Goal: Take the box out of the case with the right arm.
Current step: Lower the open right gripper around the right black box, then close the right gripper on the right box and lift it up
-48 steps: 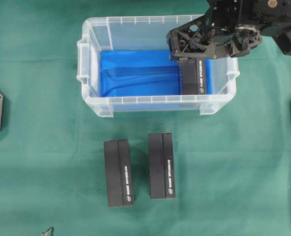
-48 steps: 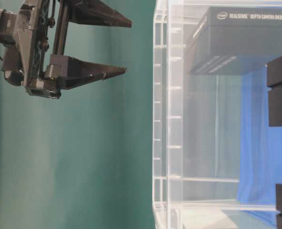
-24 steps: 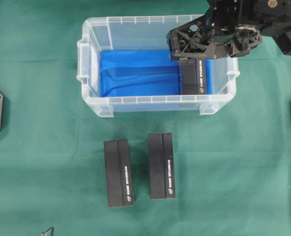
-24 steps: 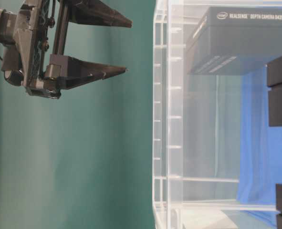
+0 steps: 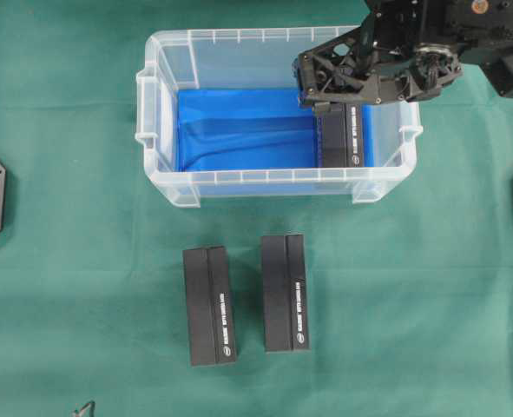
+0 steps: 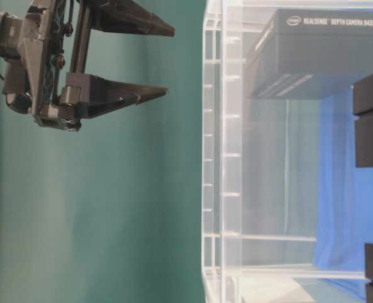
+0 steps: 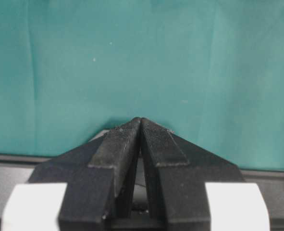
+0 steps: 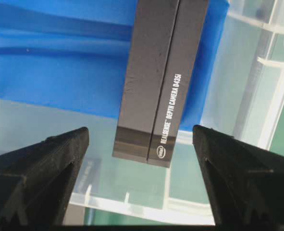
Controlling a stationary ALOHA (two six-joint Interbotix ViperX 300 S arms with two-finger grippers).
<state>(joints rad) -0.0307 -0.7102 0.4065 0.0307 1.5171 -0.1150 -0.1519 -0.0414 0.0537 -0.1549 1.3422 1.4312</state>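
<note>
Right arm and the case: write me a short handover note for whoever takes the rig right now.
Right gripper: open, jaws wide, above the case, holding nothing.
Left gripper: shut, empty, over bare green cloth.
Box in the case: one black box lying on the blue floor at the case's right end, between the open fingers in the wrist view, not gripped.
Two boxes on the cloth, side by side in front of the case.
Done: gripper lined up over the box.
Left: descend, close, lift out, set down.
</note>
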